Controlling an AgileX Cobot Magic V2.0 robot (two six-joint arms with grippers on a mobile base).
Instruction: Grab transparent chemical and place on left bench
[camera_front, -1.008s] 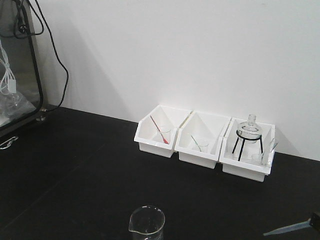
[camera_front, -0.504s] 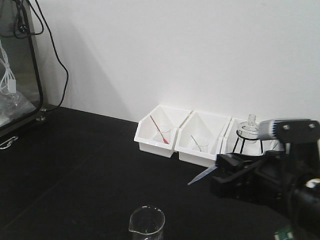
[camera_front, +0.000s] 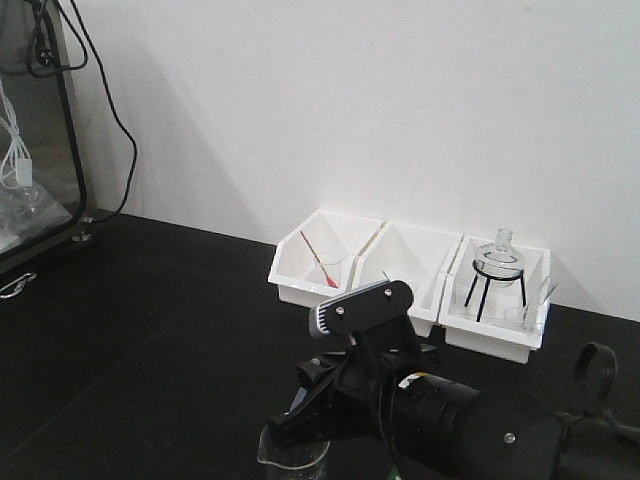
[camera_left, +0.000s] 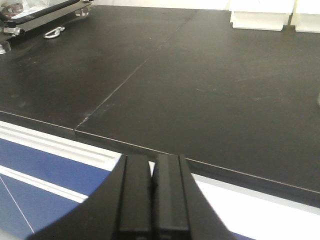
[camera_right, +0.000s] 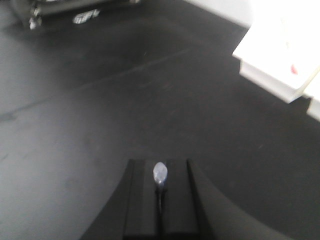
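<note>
The transparent chemical's clear glass beaker stands on the left bench at the bottom edge of the front view, its rim half hidden by my right arm. My right gripper hangs just above it. In the right wrist view this gripper is shut on a thin pale dropper, whose rounded end pokes out between the jaws. My left gripper is shut with nothing in it, over the bench's front edge.
Three white open bins line the back wall. The left one holds a small beaker with a red dropper, and the right one a round flask on a black tripod. A black-framed glass cabinet stands far left.
My right arm has swung in from the right edge to the lower middle, carrying the dropper to just above the beaker. The beaker has not moved.
</note>
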